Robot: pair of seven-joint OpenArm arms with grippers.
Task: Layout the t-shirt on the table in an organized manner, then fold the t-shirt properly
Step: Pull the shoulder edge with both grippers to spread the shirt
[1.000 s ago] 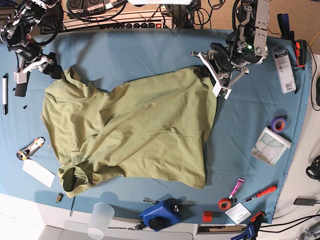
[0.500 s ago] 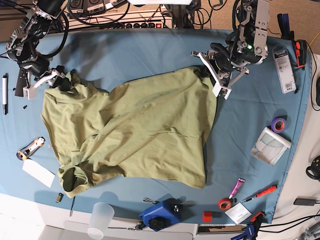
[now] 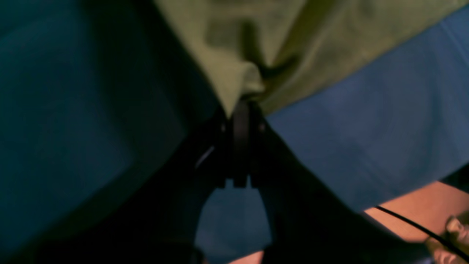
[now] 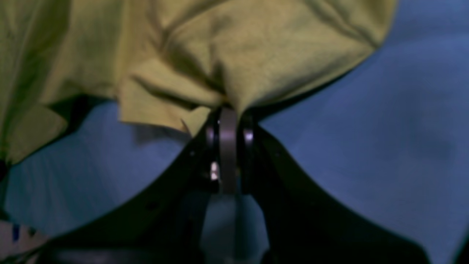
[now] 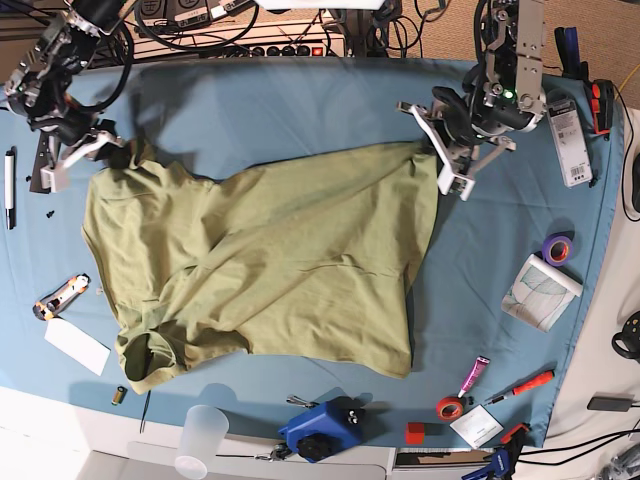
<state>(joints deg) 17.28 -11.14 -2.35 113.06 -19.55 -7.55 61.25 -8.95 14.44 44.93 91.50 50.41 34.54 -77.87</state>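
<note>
Your left gripper [image 5: 437, 150] pinched tight on t-shirt [image 5: 270, 260] corner, near far right of table [image 5: 300, 100]; left wrist view shows jaws together, green cloth [image 3: 242, 77] bunched between them. Your right gripper [image 5: 112, 148] clamped on opposite corner near far left edge; right wrist view shows fabric [image 4: 227, 66] gathered at closed jaw tips [image 4: 228, 113]. Shirt spread across table centre, wrinkled, near-left hem rolled under. Purple tape roll [image 5: 557, 248] near right edge; blue tool [image 5: 322, 427] and clear cup [image 5: 201, 437] at near edge.
</note>
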